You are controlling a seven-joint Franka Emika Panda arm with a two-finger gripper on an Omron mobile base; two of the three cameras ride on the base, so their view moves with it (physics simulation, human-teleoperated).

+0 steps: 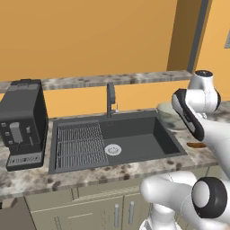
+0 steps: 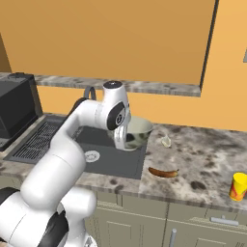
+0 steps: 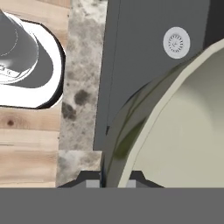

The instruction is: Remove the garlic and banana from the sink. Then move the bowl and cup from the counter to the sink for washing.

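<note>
My gripper (image 3: 111, 181) is shut on the near rim of the grey bowl (image 3: 183, 131), one finger inside the cream interior and one outside. The bowl (image 2: 138, 132) hangs tilted over the right edge of the dark sink (image 2: 113, 164), with the silver drain (image 3: 176, 43) visible past it. In the left base view my forearm partly hides the bowl (image 1: 167, 113). On the counter right of the sink lie the banana (image 2: 163, 172) and, further back, the garlic (image 2: 166, 141). The yellow cup (image 2: 239, 186) stands at the counter's far right.
A black coffee machine (image 1: 22, 121) stands left of the sink. The dark faucet (image 1: 110, 99) rises behind the basin and the ribbed rack (image 1: 80, 144) fills its left half. A stone ledge (image 1: 112, 80) runs along the orange wall.
</note>
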